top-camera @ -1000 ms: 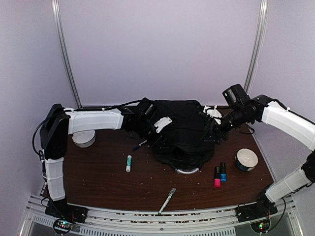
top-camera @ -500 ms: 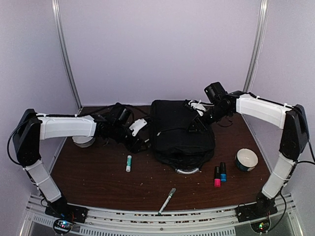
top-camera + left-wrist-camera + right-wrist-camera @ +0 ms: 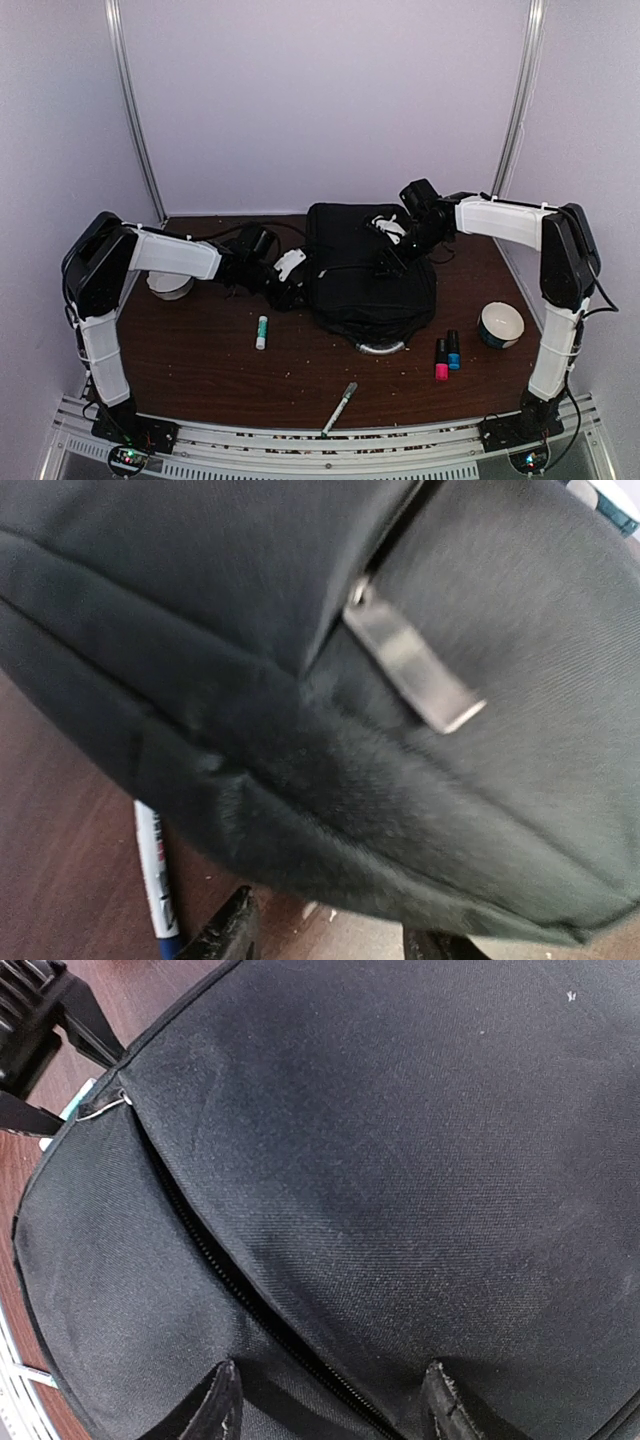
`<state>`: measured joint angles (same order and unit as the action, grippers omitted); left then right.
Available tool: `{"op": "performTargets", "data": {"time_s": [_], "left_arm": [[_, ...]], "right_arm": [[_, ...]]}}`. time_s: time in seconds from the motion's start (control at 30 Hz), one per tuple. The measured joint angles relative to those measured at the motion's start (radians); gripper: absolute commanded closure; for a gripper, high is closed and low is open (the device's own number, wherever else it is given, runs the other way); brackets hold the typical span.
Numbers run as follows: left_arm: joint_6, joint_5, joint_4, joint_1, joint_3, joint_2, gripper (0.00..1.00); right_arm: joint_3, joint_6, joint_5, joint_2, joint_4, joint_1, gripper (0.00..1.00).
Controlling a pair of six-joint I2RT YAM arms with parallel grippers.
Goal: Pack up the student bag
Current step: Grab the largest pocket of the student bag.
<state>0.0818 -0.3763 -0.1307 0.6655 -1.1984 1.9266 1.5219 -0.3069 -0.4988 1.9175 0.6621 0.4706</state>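
Jaws of both grippers stand apart, and neither pair clamps anything.

In the left wrist view, the left gripper [image 3: 335,938] shows only 2 dark fingertips at the bottom edge. The bulging side of the student bag [image 3: 330,730] fills the picture just beyond them. A flat metal zipper pull [image 3: 410,667] lies tilted on the black fabric. A white pen [image 3: 155,875] with a blue end lies on the brown table [image 3: 60,860], its far end hidden under the bag's bulge.

In the right wrist view, the right gripper [image 3: 333,1400] also shows 2 dark fingertips at the bottom edge, spread wide over the bag's broad face. A black zipper line [image 3: 240,1295] runs diagonally across the fabric.

From the overhead camera, the large black bag lies flat at the middle of the table, toward the back wall. The left arm reaches in from the left, its gripper at the bag's left edge. The right arm reaches in from the right, its gripper over the bag's upper right part. Whether any finger touches the fabric cannot be told.

Nearer the camera, a white glue stick [image 3: 261,331] with a green cap lies left of the bag. A grey marker [image 3: 340,407] lies close to the table's front edge. A dark marker with a pink end [image 3: 441,360] and one with a blue end lie just beside each other, right of the bag. A round white container [image 3: 500,323] sits farther right. A white bowl [image 3: 170,285] sits at the far left, partly behind the left arm.
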Motion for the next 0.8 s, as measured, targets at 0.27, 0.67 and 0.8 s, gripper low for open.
{"op": "performTargets", "data": {"time_s": [0.27,0.67,0.8], "left_arm": [[0.016,0.005,0.003,0.000,-0.010,0.036,0.59],[0.021,0.007,-0.007,0.000,-0.048,0.084,0.89],[0.021,0.029,-0.021,0.001,-0.052,0.081,0.97]], "right_arm": [[0.000,0.010,-0.025,0.011,-0.005,-0.005,0.40],[0.002,0.026,-0.039,0.015,-0.001,-0.006,0.42],[0.035,0.032,-0.048,0.015,0.027,-0.003,0.43]]}}
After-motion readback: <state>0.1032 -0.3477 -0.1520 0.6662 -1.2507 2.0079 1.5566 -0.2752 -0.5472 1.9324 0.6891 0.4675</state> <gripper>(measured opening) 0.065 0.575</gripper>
